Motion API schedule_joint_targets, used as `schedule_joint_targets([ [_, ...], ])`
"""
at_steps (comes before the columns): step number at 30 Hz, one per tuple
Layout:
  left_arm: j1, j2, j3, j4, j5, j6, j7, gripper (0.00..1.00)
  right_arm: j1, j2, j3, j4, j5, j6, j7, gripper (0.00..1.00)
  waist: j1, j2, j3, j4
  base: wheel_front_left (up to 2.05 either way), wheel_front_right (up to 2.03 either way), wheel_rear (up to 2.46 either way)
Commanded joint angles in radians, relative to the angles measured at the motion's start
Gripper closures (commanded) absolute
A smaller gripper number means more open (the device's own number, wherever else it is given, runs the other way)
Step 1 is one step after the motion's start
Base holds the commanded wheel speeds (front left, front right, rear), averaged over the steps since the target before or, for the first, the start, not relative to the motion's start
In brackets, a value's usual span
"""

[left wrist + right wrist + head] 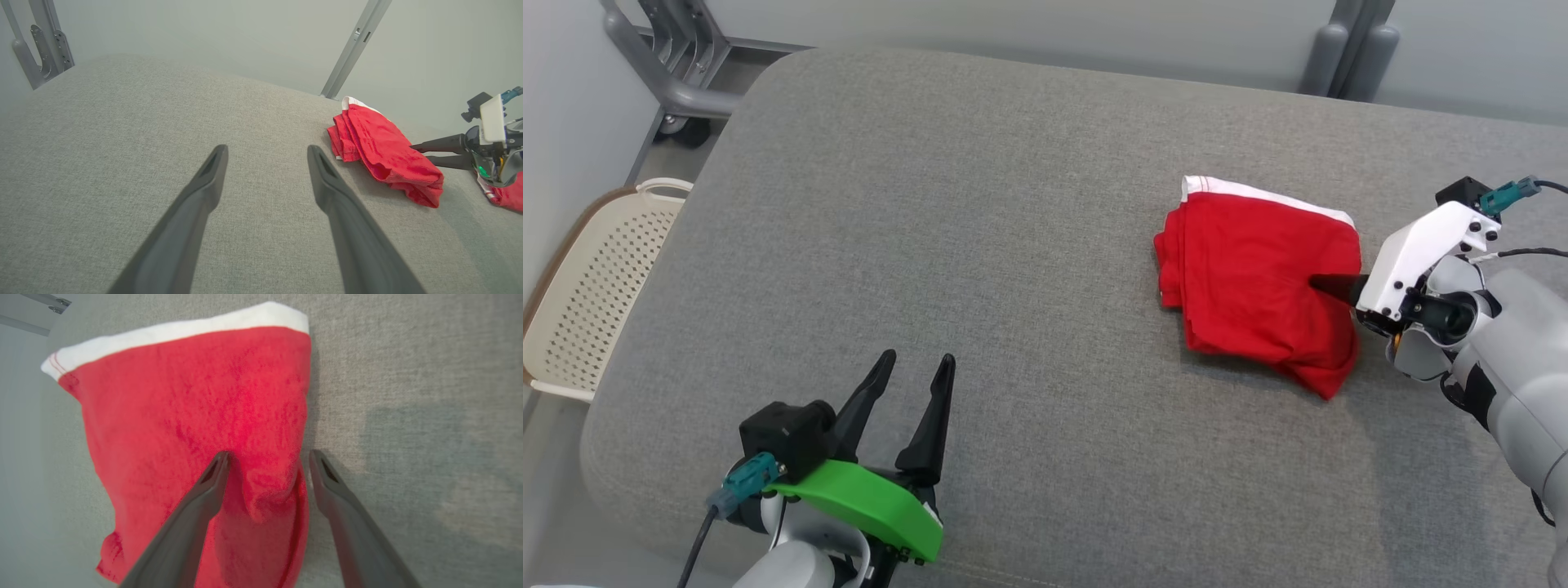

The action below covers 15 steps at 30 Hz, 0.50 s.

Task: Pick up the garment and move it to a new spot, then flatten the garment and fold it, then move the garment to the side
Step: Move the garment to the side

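In the head view the right tool (1327, 287) shows one fingertip; the other is hidden. Its arm reaches in low from the right, jaws spread astride a raised fold at the garment's (1258, 286) edge, not clamped. The left tool (916, 359) gapes, empty. The folded garment lies on the desk's (1013, 245) right, long axis running away, white band far.

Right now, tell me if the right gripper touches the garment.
Touching. Right wrist view: the right gripper has one finger pressed into the garment.

Soft matt cloth garment (1258, 278), white woven band; grey surface (1013, 245) coarse-woven fabric, matt; basket (596, 286) perforated smooth plastic.
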Motion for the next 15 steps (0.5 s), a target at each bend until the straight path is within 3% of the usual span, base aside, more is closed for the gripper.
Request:
schedule_joint_targets([
  [1,-0.017,-0.001,0.003,0.002,-0.001,-0.003,0.0,0.0,-0.004,0.006,-0.008,0.007,0.016,0.0,0.009,0.0,0.0,0.0,0.018,0.017,0.0,0.0,0.0],
  [9,-0.025,-0.004,0.001,0.007,-0.004,-0.005,0.0,0.0,0.005,0.014,-0.018,0.014,0.024,0.0,0.025,0.0,0.0,0.0,0.039,0.033,0.0,0.0,0.0],
  [11,-0.026,-0.006,0.001,0.01,-0.004,-0.006,-0.001,0.0,0.001,0.012,-0.019,0.015,0.023,0.0,0.021,1.0,0.0,0.0,0.042,0.035,0.0,0.0,0.0],
  [15,-0.026,-0.011,0.0,0.017,-0.006,-0.006,-0.005,0.0,0.001,0.01,-0.021,0.003,0.021,0.0,0.006,1.0,0.0,0.0,0.04,0.037,0.0,0.0,0.0],
])
